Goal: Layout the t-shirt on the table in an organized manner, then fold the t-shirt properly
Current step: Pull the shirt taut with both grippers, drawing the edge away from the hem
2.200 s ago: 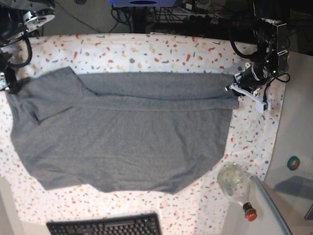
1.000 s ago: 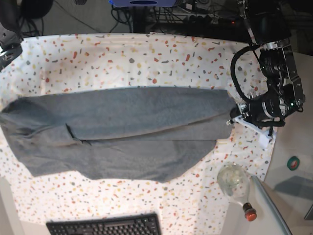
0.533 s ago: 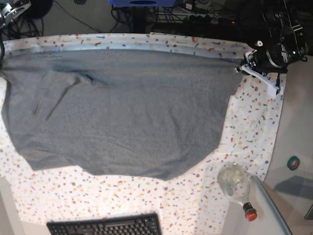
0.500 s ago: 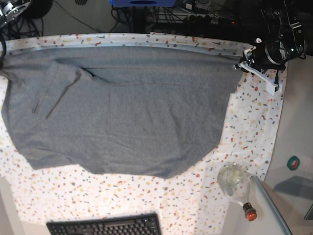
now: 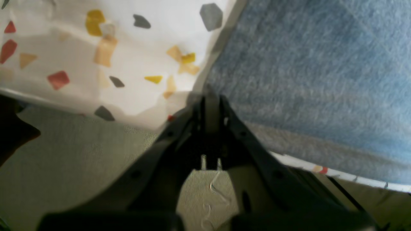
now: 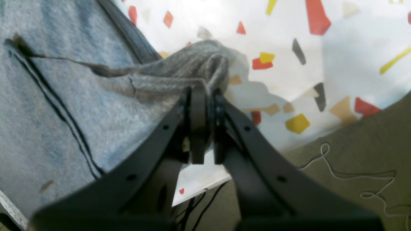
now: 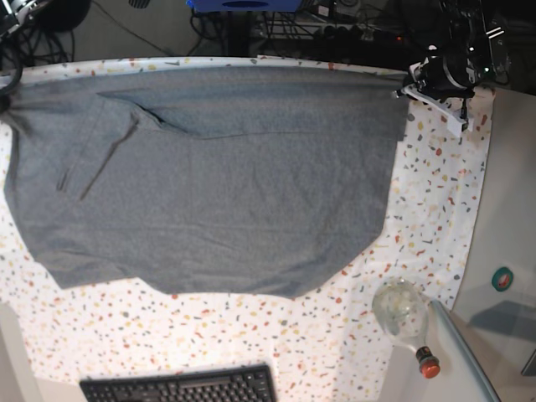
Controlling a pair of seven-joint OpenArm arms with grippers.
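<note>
The heather-grey t-shirt (image 7: pixel 218 184) lies spread over the speckled table (image 7: pixel 423 218), with its far edge pulled taut along the table's back edge. My left gripper (image 7: pixel 407 89) is shut on the shirt's far right corner; in the left wrist view (image 5: pixel 210 96) its fingertips pinch the shirt's edge (image 5: pixel 305 70). My right gripper (image 6: pixel 204 88) is shut on a bunched corner of the shirt (image 6: pixel 189 65) over the table (image 6: pixel 321 48). In the base view that arm is at the far left frame edge, mostly out of view. A crease runs near the shirt's left sleeve (image 7: pixel 100 159).
A clear glass bottle with a red cap (image 7: pixel 404 316) lies at the front right. A black keyboard (image 7: pixel 180 387) sits at the front edge. A plain grey-white side surface (image 7: pixel 507 209) with a teal disc (image 7: pixel 502 278) borders the right. Cables hang behind the table.
The left gripper lifted the shirt's edge and carried it to the back edge. The folded-over part opened out and the shirt now lies spread flatter.
</note>
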